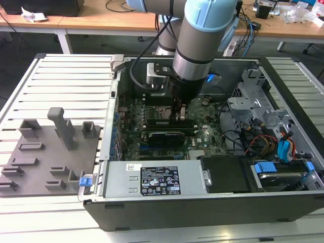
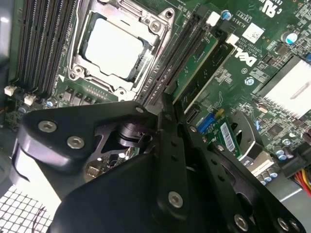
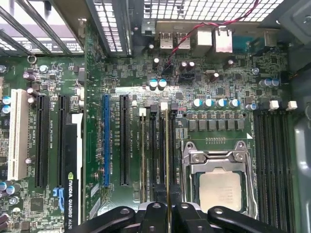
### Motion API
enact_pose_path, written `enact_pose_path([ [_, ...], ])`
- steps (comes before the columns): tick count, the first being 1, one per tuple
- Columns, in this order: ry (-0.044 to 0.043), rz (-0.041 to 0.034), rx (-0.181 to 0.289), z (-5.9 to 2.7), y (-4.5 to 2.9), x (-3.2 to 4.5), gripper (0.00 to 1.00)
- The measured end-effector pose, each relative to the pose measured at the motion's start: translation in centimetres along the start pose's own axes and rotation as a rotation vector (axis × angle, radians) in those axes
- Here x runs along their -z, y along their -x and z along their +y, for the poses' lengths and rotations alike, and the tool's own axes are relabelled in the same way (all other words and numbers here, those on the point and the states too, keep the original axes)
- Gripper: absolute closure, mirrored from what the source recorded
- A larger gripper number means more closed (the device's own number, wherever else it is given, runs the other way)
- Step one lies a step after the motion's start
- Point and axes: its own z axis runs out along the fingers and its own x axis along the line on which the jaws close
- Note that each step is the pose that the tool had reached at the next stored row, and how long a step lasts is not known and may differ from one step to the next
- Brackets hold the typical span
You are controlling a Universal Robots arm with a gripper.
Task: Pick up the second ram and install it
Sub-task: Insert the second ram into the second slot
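One memory stick (image 3: 167, 160) is held edge-on between the closed gripper (image 3: 167, 209) fingers, over a slot beside the processor (image 3: 221, 189). Full seating is not confirmed.

Hand (image 3: 166, 213) hemmed between processor socket (image 3: 221, 182) and slots (image 3: 124, 141).

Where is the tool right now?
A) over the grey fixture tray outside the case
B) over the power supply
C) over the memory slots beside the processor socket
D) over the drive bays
C: in the first wrist view the tool is down over the memory slots beside the processor socket, gripping the second ram edge-on.
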Motion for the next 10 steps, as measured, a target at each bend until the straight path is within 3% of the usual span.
enact_pose_path([
  [10, 0.0006, 0.0002, 0.0, -0.14, 0.05, -0.77, 0.87],
])
